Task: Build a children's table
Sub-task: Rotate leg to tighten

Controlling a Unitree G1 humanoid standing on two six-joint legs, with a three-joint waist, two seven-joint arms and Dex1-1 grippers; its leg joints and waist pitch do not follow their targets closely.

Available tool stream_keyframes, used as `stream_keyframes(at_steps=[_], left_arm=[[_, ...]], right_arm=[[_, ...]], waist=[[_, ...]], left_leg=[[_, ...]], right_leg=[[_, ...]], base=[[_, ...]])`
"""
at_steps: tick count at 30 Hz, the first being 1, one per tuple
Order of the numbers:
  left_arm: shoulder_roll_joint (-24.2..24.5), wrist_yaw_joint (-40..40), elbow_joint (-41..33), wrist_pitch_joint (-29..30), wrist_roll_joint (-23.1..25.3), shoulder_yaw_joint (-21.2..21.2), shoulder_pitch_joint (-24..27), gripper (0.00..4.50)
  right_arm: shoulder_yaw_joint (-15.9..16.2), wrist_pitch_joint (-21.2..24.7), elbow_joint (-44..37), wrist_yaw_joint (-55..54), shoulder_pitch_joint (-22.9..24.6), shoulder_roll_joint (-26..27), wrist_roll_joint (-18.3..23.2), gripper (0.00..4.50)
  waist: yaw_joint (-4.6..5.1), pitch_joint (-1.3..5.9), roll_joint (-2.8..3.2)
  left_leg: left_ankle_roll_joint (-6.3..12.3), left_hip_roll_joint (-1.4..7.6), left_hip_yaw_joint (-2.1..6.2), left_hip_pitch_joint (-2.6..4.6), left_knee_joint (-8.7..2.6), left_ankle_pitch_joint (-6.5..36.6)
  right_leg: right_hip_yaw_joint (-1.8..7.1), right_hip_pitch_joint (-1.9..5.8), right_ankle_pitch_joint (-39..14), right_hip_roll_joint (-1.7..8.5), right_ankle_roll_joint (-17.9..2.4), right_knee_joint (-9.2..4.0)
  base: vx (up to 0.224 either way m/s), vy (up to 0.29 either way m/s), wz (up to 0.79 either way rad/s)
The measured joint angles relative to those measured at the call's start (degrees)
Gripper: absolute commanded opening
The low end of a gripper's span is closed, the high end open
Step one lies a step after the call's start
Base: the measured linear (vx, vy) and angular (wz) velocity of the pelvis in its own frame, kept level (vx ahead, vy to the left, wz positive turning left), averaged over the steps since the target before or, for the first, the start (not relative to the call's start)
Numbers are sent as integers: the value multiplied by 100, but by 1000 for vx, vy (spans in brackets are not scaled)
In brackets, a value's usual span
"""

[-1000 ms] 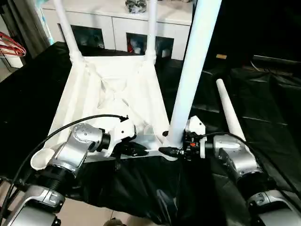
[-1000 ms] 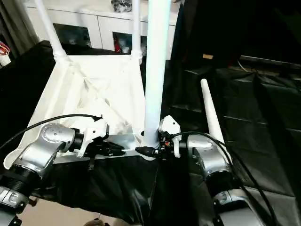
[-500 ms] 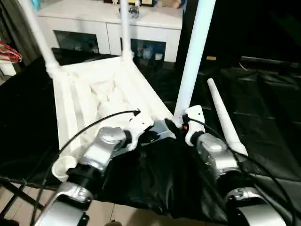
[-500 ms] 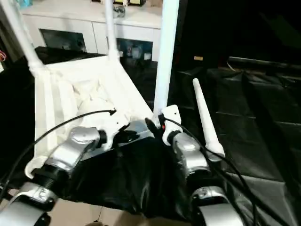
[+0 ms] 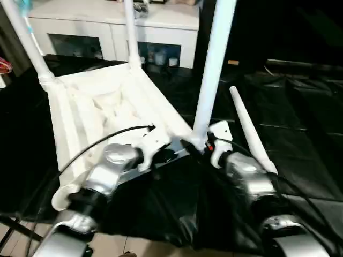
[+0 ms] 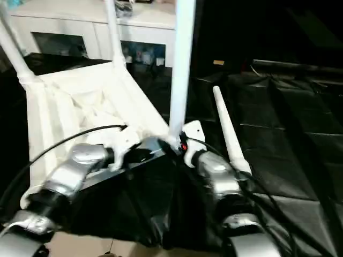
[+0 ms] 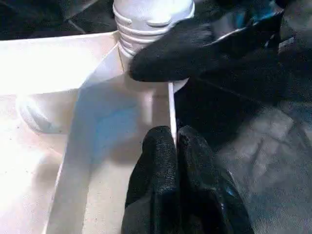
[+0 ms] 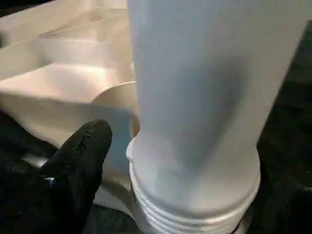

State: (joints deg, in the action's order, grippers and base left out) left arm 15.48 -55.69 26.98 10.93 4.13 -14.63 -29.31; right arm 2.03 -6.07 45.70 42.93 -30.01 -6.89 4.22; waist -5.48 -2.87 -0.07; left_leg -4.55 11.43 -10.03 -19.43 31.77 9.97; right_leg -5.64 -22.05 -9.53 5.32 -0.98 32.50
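Both grippers sit at the tabletop (image 5: 102,107) corner; the right gripper (image 5: 195,145) has spread wider around the leg (image 5: 211,69). Left gripper (image 7: 173,146) pinches the rim; a loose leg (image 5: 249,134) lies beside the tabletop

Three upright legs (image 5: 213,69) blocked passage above the tabletop (image 5: 107,107), while black cloth (image 5: 300,134) at three o'clock lay open (one loose leg (image 5: 249,131) aside).

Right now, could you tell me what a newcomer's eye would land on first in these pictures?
The upside-down white tabletop on the black sheet, with three legs standing up from its corners. The nearest leg rises between the two grippers, its ribbed base at a corner socket. A fourth leg lies loose on the sheet to the right.
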Motion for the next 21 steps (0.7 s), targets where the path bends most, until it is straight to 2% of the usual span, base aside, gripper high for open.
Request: stream_keyframes(at_steps=[3, 7, 9, 10, 21], left_arm=[[192, -401, -125, -91, -119, -36, 62, 0], [399, -877, -292, -140, -262, -82, 86, 0], [460, -1021, -358, -147, -284, -128, 107, 0], [537, -1120, -369, -185, -303, -152, 117, 0], [778, -1735, -450, -251, -340, -291, 189, 0]], right_arm=[[134, -19, -223, 782, 110, -270, 108, 417], [357, 4, -477, 1584, 120, -542, 190, 417], [458, 1, -534, 1824, 132, -608, 194, 417], [539, -17, -597, 2019, 162, -681, 196, 392], [770, 208, -959, 2882, 348, -955, 238, 309]], waist=[[-80, 1, 0], [-227, 5, 2], [-275, 5, 2], [-298, 5, 2], [-285, 5, 1]], left_leg=[[-1, 20, -19, -2, -2, 0], [27, 44, -27, -92, 27, -12], [31, 44, -25, -99, 31, -8], [31, 45, -26, -100, 35, -8], [-3, 44, -36, -68, 55, 8]], right_leg=[[20, -18, -10, -7, 12, 75], [16, -115, -83, -18, -33, 172], [16, -120, -92, -18, -39, 183], [17, -119, -101, -17, -39, 190], [33, -65, -102, -3, -25, 194]], base=[[68, -37, 11], [43, -23, 3], [0, 0, 0], [0, 0, 0], [0, 0, 0]])
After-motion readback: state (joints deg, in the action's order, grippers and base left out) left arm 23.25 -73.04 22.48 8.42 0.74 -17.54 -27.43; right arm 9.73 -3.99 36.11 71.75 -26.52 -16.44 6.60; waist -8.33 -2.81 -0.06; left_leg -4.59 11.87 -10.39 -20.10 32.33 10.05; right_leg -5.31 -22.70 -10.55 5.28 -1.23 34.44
